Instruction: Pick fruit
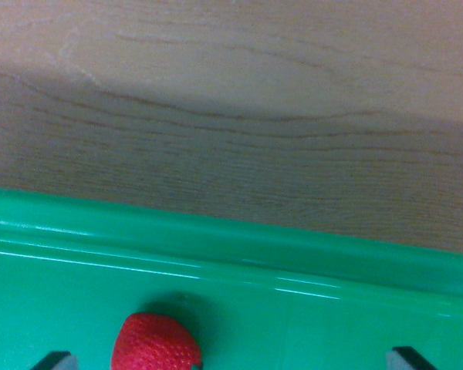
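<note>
From my wrist camera I see a strawberry [156,343] lying on the floor of a green tray [309,258], between the two fingers [55,361] whose dark tips show at the bottom edge of the wrist view. The fingers stand wide apart, released and gripping nothing; the strawberry sits just beside the finger on the wrist view's left without clearly touching it, and well apart from the other. Beyond the fingers, past the tray's raised rim, lies the wooden table [231,116].

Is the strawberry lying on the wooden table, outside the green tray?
No. The strawberry lies inside the green tray, below its rim, while the wooden table is beyond that rim.
</note>
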Motion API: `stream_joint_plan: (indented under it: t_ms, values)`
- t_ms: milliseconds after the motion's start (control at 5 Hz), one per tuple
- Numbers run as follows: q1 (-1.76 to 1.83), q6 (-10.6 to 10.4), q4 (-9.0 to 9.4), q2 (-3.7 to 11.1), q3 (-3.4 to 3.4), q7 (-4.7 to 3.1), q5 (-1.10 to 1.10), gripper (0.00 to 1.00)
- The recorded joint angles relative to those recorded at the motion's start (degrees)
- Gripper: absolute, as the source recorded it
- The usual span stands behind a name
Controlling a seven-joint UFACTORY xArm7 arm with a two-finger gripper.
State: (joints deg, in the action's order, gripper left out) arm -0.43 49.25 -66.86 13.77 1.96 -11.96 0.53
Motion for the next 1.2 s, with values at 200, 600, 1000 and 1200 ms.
stream_joint_plan:
  t_ms: [200,600,1000,1200]
  values:
    - [0.23,-2.5,1.69,0.78,-0.25,-0.75,0.19,0.00]
    - [0.47,-5.0,3.39,1.56,-0.50,-1.51,0.38,0.00]
    - [0.69,-7.4,5.02,2.31,-0.74,-2.24,0.56,0.00]
    - [0.69,-7.4,5.02,2.31,-0.74,-2.24,0.56,0.00]
